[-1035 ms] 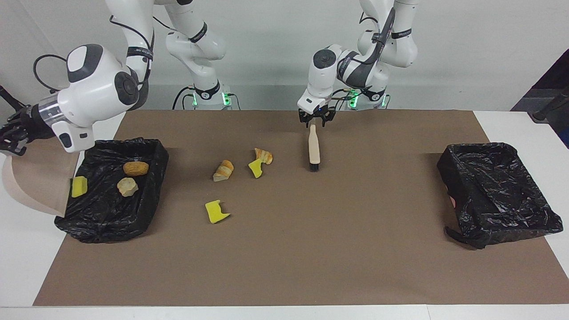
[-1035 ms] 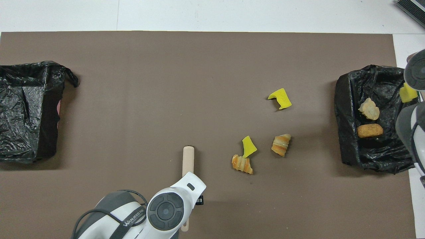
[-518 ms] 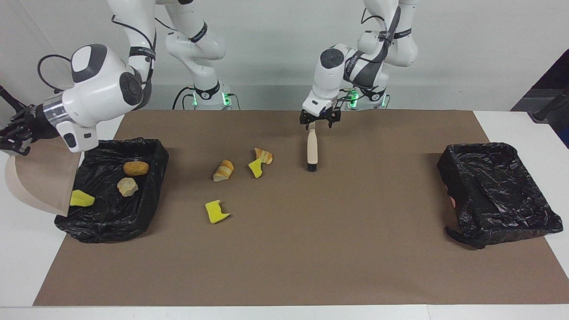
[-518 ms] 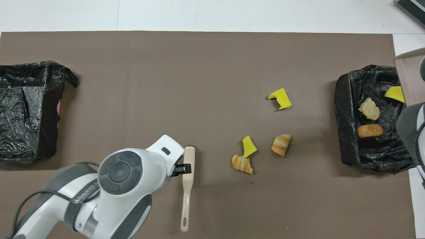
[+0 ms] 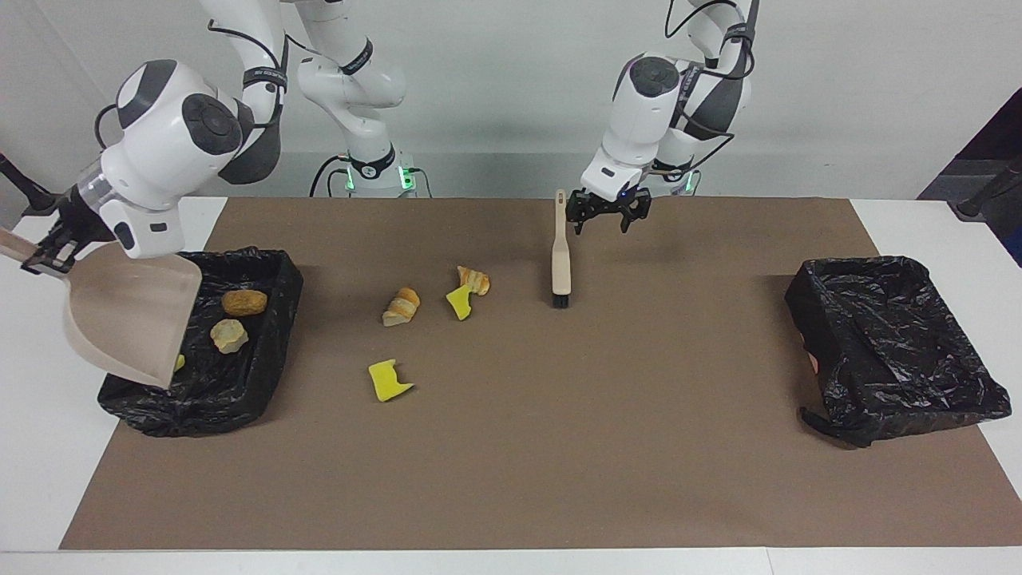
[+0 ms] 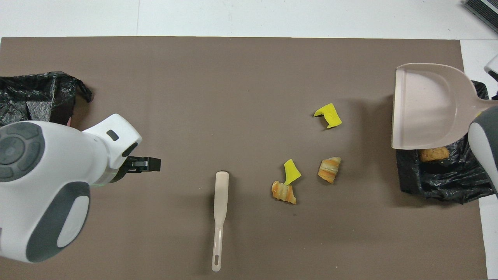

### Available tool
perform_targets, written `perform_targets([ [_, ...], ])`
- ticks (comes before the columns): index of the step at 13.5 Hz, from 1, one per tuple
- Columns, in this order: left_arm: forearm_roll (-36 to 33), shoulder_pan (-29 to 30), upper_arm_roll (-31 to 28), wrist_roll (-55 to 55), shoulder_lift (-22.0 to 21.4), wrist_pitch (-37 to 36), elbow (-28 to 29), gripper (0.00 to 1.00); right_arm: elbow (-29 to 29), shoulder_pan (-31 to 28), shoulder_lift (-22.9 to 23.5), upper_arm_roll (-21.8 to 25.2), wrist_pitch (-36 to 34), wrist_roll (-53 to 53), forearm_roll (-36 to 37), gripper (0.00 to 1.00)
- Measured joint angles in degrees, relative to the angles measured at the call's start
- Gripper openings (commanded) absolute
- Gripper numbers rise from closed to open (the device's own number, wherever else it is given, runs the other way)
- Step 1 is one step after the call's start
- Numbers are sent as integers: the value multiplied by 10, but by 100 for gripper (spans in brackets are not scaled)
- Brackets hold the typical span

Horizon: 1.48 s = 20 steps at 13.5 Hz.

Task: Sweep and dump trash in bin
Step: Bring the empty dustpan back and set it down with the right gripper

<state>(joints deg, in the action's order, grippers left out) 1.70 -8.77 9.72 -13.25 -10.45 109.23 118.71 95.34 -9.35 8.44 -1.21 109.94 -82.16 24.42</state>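
I see four small trash pieces loose on the brown mat: a bright yellow sponge chunk [image 5: 388,381] lying farthest from the robots, a tan bread-like lump [image 5: 401,307], and a second yellow chunk [image 5: 458,303] touching another browned bread lump [image 5: 474,279]. In the black-lined bin [image 5: 263,383] at the right arm's end lie two more bread lumps [image 5: 243,302] and a yellow sliver [image 5: 179,362], partly hidden.

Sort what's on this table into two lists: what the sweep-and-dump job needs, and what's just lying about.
Part of the job:
- dustpan, gripped by the right hand over the bin with trash
- brush, lying on the mat
- four loose trash pieces between brush and that bin

Just lying about:
- second black-lined bin at the left arm's end
- brown mat
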Motion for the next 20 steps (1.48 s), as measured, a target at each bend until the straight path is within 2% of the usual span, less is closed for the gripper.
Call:
perform_targets([
  [2,-1,44,-1,84,0,-9,-3,100,10,2,6,-2,0,49,-49,0],
  [4,-1,84,-1,148,0,-26,-22,100,19,14,12,-6,0,139,-65,0],
  [8,-1,130,-2,200,-2,-120,-127,100,37,77,17,-9,-9,363,-103,0],
  [12,-1,137,-2,200,2,-170,-202,100,42,156,25,-12,-16,617,-148,0],
  [15,-1,137,-2,199,30,-208,-259,100,41,211,41,-12,-16,779,-184,0],
  [20,-1,145,-2,199,56,-205,-285,100,-6,302,106,-12,-11,997,-222,0],
])
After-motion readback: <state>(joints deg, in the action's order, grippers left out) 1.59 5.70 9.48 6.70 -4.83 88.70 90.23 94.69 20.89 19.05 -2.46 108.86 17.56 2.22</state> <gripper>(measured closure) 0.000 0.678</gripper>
